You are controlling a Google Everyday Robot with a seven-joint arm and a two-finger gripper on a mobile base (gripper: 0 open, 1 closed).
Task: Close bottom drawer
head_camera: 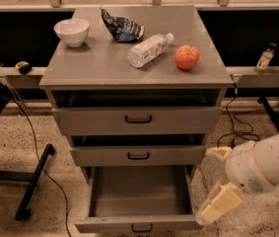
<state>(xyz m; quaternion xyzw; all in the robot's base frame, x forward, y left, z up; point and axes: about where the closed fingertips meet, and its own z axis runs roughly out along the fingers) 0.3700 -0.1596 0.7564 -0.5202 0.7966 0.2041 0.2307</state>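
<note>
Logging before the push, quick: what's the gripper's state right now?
Gripper: open, holding nothing, beside the right front corner of the pulled-out bottom drawer.

speckled terrazzo floor (1,201), black cables (33,138) trailing over it; a pale ledge (262,79) runs before dark recesses (11,38).

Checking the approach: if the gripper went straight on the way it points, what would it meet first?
Probably the bottom drawer, at its right front corner; the gripper sits just right of it, depth unclear.
</note>
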